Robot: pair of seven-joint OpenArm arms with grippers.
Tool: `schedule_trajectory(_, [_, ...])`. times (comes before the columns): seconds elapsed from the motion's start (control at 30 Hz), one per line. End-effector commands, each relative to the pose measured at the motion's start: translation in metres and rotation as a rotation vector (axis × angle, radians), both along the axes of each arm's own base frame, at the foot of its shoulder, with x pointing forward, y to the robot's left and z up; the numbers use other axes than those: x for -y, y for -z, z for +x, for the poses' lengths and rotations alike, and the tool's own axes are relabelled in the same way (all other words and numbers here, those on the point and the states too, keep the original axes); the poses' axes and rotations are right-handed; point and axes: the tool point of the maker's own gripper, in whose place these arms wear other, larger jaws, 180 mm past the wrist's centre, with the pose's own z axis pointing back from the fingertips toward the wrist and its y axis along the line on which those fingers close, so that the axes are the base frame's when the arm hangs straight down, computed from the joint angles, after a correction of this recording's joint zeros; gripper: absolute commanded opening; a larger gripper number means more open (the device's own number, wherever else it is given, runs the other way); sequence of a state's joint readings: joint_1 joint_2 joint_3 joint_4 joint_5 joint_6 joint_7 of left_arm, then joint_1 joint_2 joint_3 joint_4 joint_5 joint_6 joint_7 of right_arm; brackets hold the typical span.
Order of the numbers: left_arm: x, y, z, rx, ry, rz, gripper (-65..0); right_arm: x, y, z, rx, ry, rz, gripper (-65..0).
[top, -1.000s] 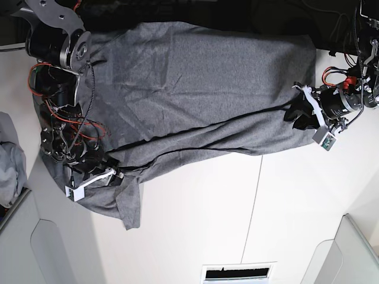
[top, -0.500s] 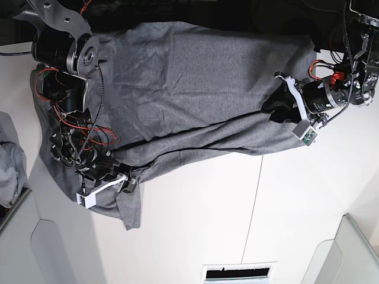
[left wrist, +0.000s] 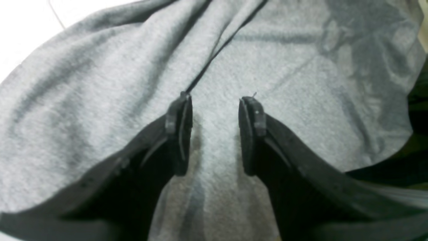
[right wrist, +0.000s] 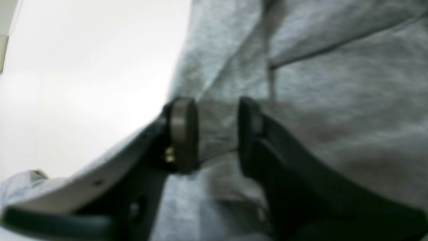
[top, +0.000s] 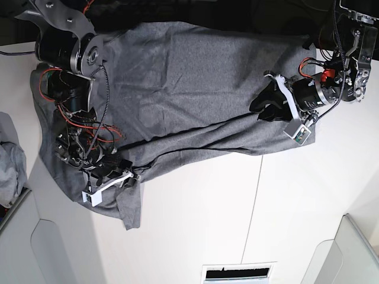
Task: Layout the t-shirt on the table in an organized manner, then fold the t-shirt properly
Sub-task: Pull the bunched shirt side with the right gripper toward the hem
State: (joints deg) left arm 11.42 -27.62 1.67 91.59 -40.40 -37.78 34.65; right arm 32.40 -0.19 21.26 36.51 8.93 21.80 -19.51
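Note:
The dark-grey t-shirt [top: 195, 77] lies spread across the far half of the white table [top: 195, 225], with a long fold running along its near side. My left gripper [top: 261, 108] hovers over the shirt's right part. In the left wrist view it [left wrist: 216, 98] is open, with flat shirt cloth [left wrist: 301, 67] under the gap. My right gripper [top: 127, 176] is at the shirt's lower left hem by the sleeve. In the right wrist view its fingers [right wrist: 182, 134] stand apart [right wrist: 217, 103] with a cloth edge [right wrist: 334, 100] lying between them, next to bare table [right wrist: 83, 83].
Light grey bins stand at the near left [top: 35, 248] and near right [top: 352, 254] corners. A paler grey cloth bundle [top: 9, 165] lies at the left edge. A thin dark seam [top: 254, 195] crosses the table, and a white slotted plate [top: 237, 273] sits at the near edge.
My left gripper has moved from the shirt's right edge inward over the cloth. My right gripper has slid a little along the lower left hem and its jaws have narrowed.

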Motion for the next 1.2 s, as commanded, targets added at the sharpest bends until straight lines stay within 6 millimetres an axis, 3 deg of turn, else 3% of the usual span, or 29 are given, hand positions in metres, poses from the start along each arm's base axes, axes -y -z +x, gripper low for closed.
schedule_trajectory(0.0, [0.0, -0.014, 0.008, 0.043, 0.002, -0.023, -39.4, -0.001, -0.026, 0.023, 0.082, 0.011, 0.012, -48.7])
schedule_trajectory(0.1, [0.002, -0.013, 0.008, 0.04, 0.006, -0.025, -39.4, -0.007, -0.031, 0.026, 0.106, 0.01, 0.023, -49.1])
schedule_trajectory(0.23, [0.002, -0.013, 0.008, 0.04, 0.006, -0.025, -39.4, -0.017, -0.043, 0.029, 0.169, -0.039, 0.053, -64.4])
schedule_trajectory(0.37, [0.002, -0.013, 0.007, 0.04, 0.006, -0.023, -39.4, -0.026, -0.069, 0.044, 0.266, -0.063, 0.092, -65.0])
schedule_trajectory(0.5, [0.001, -0.012, 0.007, 0.04, 0.007, -0.019, -39.4, -0.049, -0.101, 0.065, 0.326, -0.097, 0.099, -65.0])
schedule_trajectory(0.57, [0.001, -0.012, 0.007, 0.039, 0.008, -0.014, -39.4, -0.054, -0.106, 0.07, 0.331, -0.12, 0.058, -65.0])
schedule_trajectory(0.67, [0.0, -0.011, 0.007, 0.037, 0.011, -0.006, -39.4, -0.045, -0.096, 0.069, 0.299, -0.1, -0.005, -65.0])
schedule_trajectory(0.7, [0.0, -0.011, 0.007, 0.037, 0.011, -0.006, -39.4, -0.038, -0.089, 0.068, 0.28, -0.082, -0.032, -62.1])
schedule_trajectory(0.77, [0.0, -0.011, 0.007, 0.037, 0.01, -0.007, -39.4, -0.019, -0.074, 0.064, 0.234, -0.024, -0.077, -47.3])
schedule_trajectory(0.8, [0.0, -0.011, 0.007, 0.037, 0.01, -0.007, -39.4, -0.007, -0.066, 0.061, 0.211, 0.011, -0.098, -43.0])
schedule_trajectory(0.97, [0.0, -0.01, 0.006, 0.035, 0.011, -0.005, -39.4, 0.041, -0.028, 0.035, 0.119, 0.092, -0.179, -42.0])
schedule_trajectory(1.07, [0.0, -0.01, 0.006, 0.034, 0.012, -0.005, -39.4, 0.043, -0.017, 0.025, 0.1, 0.086, -0.18, -41.7])
schedule_trajectory(1.17, [0.0, -0.009, 0.005, 0.027, 0.014, -0.002, -39.4, 0.034, -0.011, 0.02, 0.089, 0.073, -0.166, -37.5])
